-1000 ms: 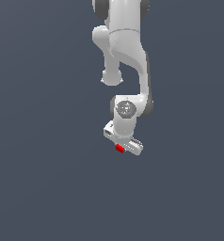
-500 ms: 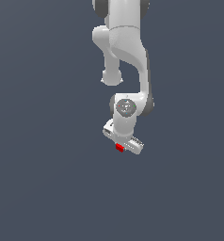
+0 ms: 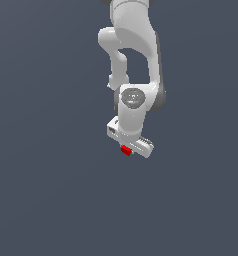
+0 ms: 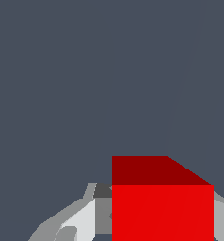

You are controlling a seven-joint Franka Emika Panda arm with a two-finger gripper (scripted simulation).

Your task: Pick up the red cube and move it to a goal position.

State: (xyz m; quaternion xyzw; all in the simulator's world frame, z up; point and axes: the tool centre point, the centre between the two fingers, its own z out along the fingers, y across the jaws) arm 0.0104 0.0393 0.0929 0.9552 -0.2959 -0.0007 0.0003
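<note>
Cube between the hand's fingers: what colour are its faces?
Plain bright red, unmarked. The small cube shows best in the wrist view.

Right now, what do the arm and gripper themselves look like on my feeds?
The arm is glossy white with rounded links and dark grey joint seams; a grey round cap sits on the wrist. The gripper is a white boxy block. No cables show.

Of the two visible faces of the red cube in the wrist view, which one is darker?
On the red cube, the narrower face farther from the gripper is darker, a deep maroon; the large face is bright red.
</note>
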